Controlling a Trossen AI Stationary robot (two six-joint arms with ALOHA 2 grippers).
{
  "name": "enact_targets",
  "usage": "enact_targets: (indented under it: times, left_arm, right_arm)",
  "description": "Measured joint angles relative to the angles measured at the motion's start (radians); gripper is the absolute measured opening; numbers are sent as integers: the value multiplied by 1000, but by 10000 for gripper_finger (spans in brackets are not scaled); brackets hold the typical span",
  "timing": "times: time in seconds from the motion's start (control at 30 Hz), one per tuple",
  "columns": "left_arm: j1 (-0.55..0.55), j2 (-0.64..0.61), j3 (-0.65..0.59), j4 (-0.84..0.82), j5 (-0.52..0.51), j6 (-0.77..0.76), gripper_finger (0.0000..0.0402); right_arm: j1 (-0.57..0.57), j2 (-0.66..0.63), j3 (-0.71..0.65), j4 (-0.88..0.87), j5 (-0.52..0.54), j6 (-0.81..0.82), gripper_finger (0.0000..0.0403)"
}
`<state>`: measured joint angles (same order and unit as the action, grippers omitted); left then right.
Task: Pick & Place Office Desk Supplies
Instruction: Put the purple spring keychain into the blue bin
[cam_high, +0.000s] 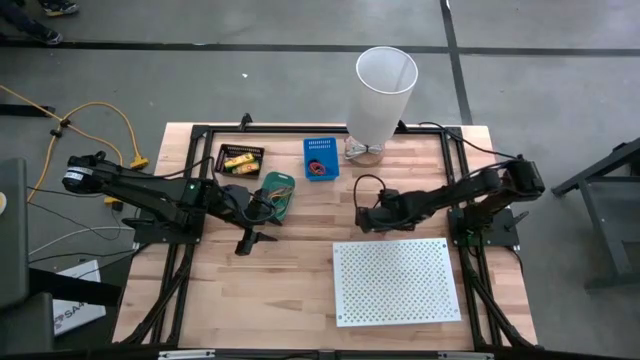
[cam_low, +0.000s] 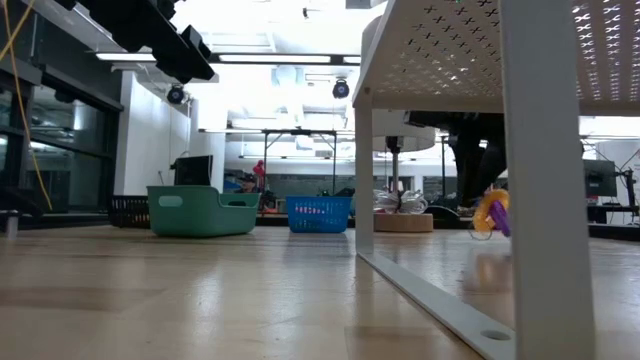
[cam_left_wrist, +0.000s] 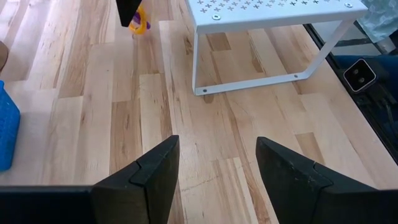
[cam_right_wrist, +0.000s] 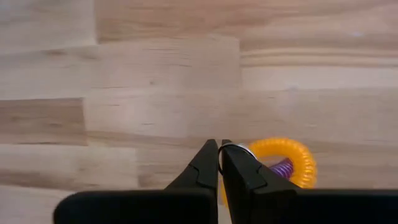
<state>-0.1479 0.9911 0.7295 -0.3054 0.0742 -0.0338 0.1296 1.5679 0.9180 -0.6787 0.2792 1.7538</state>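
Office desk supplies mostly binned; right end effector (cam_right_wrist: 221, 152) clenched on a yellow coil loop (cam_right_wrist: 283, 163) near the white perforated board (cam_high: 398, 282), undelivered.

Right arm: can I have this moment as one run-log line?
right tool: shut on metal ring of orange coil | position: just above table | left tool: open, empty

Wooden table (cam_high: 300, 270) with a black frame along its edges. A white perforated board (cam_high: 397, 281) stands on legs toward the front right corner. A lamp with a tall white tapered shade (cam_high: 383, 92) stands at the back edge, right of centre. Beyond the left edge, a yellow cable (cam_high: 118, 120) lies on the grey floor (cam_high: 200, 80).
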Motion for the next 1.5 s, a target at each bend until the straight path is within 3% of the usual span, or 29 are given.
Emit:
enact_targets:
  times: [0.4,0.63,0.77,0.93,1.1,1.4,1.5]
  left_arm:
    - [0,0,0,0,0,0,207]
    - [0,0,0,0,0,0,207]
    - [0,0,0,0,0,0,207]
    - [0,0,0,1,0,0,207]
    - [0,0,0,3,0,0,207]
    - [0,0,0,4,0,0,207]
    - [0,0,0,4,0,0,207]
  right_arm:
    - [25,-11,0,108,107,-87,3]
    - [28,-11,0,139,120,-105,3]
    - [28,-11,0,245,97,-188,3]
    - [27,-30,1,338,220,-330,3]
    - [29,-26,0,382,228,-413,3]
    - [86,-27,1,530,415,-622,3]
    - [99,-27,1,542,433,-634,3]
